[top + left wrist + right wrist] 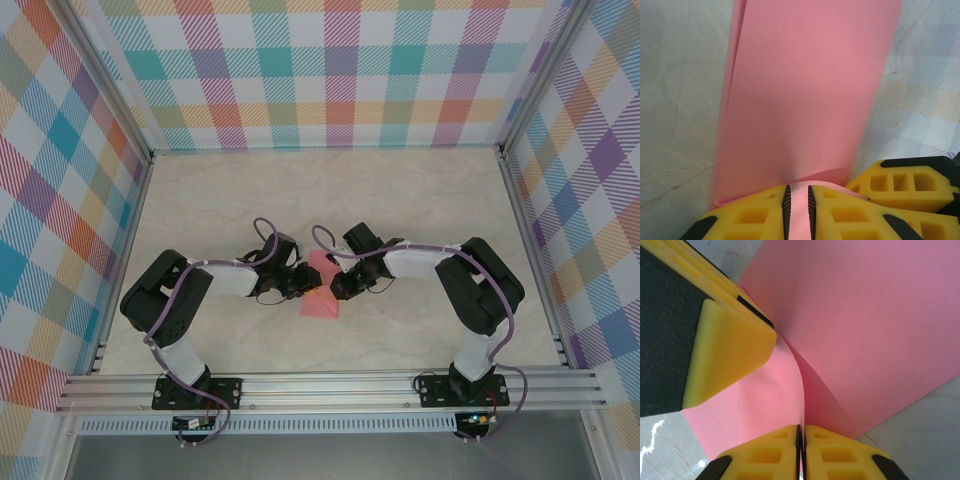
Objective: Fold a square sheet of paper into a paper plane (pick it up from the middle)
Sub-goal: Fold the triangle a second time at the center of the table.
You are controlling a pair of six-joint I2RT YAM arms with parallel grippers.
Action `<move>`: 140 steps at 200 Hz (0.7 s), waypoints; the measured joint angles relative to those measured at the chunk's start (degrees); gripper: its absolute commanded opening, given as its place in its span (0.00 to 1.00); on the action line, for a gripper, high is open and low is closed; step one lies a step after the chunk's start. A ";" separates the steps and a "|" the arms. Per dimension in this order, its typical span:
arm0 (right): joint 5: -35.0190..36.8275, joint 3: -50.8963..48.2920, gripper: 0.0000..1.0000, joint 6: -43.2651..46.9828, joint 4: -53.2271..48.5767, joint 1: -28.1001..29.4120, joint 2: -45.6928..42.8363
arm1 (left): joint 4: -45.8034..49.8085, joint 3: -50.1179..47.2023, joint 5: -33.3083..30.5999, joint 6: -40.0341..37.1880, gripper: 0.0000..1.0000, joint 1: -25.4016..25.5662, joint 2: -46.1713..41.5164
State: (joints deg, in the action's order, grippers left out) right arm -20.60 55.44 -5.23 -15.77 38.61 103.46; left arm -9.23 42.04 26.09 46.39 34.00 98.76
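**Lead:** You are working the square sheet of paper point(321, 288) in the middle of the worktop point(420, 200), between the two arms. It is looking like a creasing step, with both sets of fingers at the sheet close together.

**Checker:** Confirming for you. In the left wrist view, your left fingers point(786, 200) are parted at the near edge of the sheet. A thin strip of pink is showing between the pads, and the jaws are standing slightly apart. The sheet is running away from them as a long panel, with a second layer showing along its left edge.

**Lead:** In the right wrist view, your right fingers point(792, 437) are pressing together on a curved fold line, with no visible gap. One left finger is sitting just beside that fold, above and to the left.

**Checker:** To do this step well, you are aiming for equal tension on both sides. Moving one arm alone is likely to be twisting or tearing such thin paper. Move slowly, so that the curved line is flattening into a straight crease.

**Lead:** You are also watching the spacing. The two sets of fingers are nearly touching, so any inward motion is risking a collision.
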 measured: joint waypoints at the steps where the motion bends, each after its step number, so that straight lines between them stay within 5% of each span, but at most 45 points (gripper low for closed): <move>1: 0.00 0.00 0.13 -0.02 0.00 0.00 0.00 | 0.00 0.00 0.00 0.00 0.19 0.00 0.00; 64: 2.25 -0.35 0.35 -4.13 -1.25 -0.42 -6.36 | 0.00 0.00 0.00 -1.38 0.19 0.11 0.02; 140: -8.28 -6.93 0.21 -21.27 5.99 -0.63 -12.11 | 0.02 0.00 0.04 -2.54 0.19 0.22 0.04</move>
State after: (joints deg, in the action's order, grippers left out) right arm -28.88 48.51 -26.50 -9.78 37.98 91.35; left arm -9.21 42.04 26.13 43.86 34.22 98.80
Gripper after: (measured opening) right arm 0.218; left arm 0.191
